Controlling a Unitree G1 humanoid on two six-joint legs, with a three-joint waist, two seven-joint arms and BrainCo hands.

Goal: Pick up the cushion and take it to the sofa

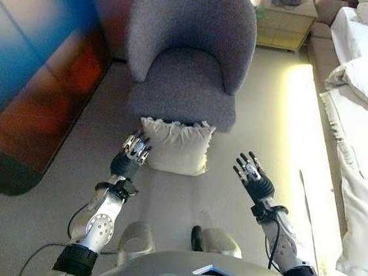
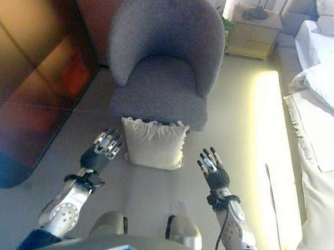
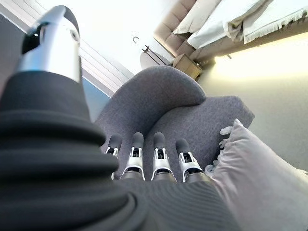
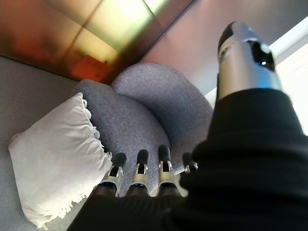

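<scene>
Looking down, we see the cream cushion (image 1: 176, 146) on the pale floor (image 1: 265, 113), leaning against the front of the grey armchair (image 1: 189, 53), its frilled top edge touching the seat front. Neither of our hands holds it.

Our left hand (image 1: 134, 152) hovers just beside the cushion's left edge, fingers straight and relaxed, spread only a little; from the head views we cannot tell whether the fingertips touch the fabric. Our left wrist view shows the fingers (image 3: 160, 159) in an even row, extended toward the chair with the cushion close alongside and nothing between them and the thumb.

Our right hand (image 1: 252, 175) is held out on the other side of the cushion, clearly apart from it, fingers likewise straight and slightly fanned, grasping nothing. Its wrist view shows them lined up, with the cushion to their left.

A bed with white bedding (image 1: 366, 98) runs along the right side, a small wooden nightstand (image 1: 285, 20) stands behind the chair, and a dark glossy panel (image 1: 30, 62) fills the left.
</scene>
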